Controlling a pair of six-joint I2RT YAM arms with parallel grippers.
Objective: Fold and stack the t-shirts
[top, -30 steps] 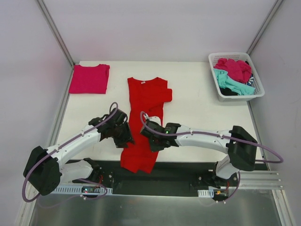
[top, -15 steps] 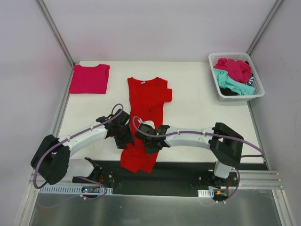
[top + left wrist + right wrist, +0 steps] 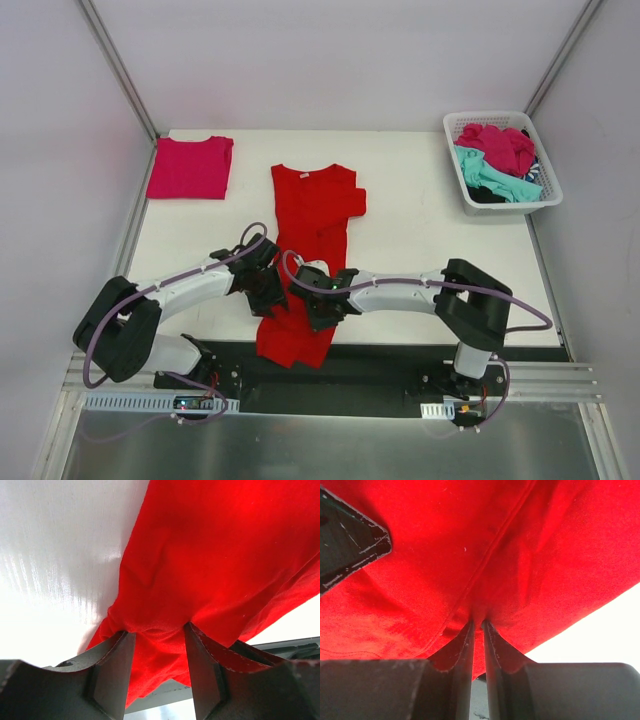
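Observation:
A large bright red t-shirt (image 3: 312,205) lies lengthwise down the middle of the white table (image 3: 420,250), its lower end hanging over the front edge. My left gripper (image 3: 267,292) sits at the shirt's left edge near the front. In the left wrist view the left gripper (image 3: 157,630) is part open around a thick bunch of the red cloth (image 3: 215,555). My right gripper (image 3: 319,302) is just to its right on the same shirt. The right wrist view shows the right gripper (image 3: 477,622) shut and pressing on the red cloth (image 3: 470,540). A folded magenta-pink t-shirt (image 3: 190,167) lies at the back left.
A white lattice basket (image 3: 455,130) at the back right holds several crumpled shirts, magenta, teal and dark. The black front rail (image 3: 380,365) runs below the table edge, under the hanging red cloth. Both arms reach inward and nearly meet.
My right gripper has come down onto the cloth. The lower part of the red shirt is gathered narrower between them. The left gripper moved little.

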